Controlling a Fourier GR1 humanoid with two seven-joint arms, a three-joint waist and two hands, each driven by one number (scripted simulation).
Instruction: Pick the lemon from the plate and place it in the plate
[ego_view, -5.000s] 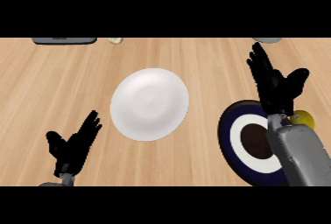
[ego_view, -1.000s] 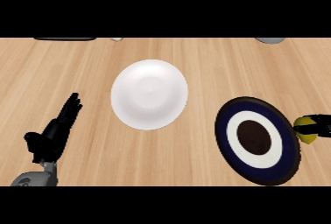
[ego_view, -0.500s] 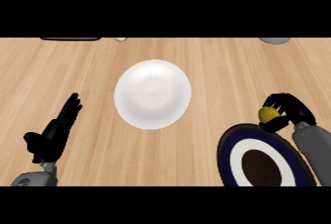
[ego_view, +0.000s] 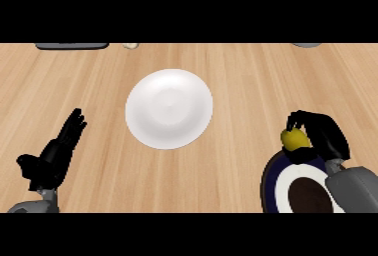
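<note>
The yellow lemon (ego_view: 295, 138) is held in my right hand (ego_view: 325, 135), whose black fingers curl round it at the right of the head view, just above the far rim of the dark blue plate (ego_view: 271, 182) with a white ring and brown centre. The plain white plate (ego_view: 169, 108) lies on the wooden counter at the middle, left of the held lemon and apart from it. My left hand (ego_view: 52, 160) rests open at the lower left, fingers straight and pointing up, holding nothing.
A dark flat object (ego_view: 72, 45) and a small pale item (ego_view: 131, 45) sit at the counter's far edge, top left. A grey object (ego_view: 306, 44) shows at the top right. Bare wooden counter lies between the two plates.
My right hand has carried the lemon from the right edge leftward, to above the far rim of the dark blue plate. The view has shifted slightly. The left hand has moved a little to the left.
</note>
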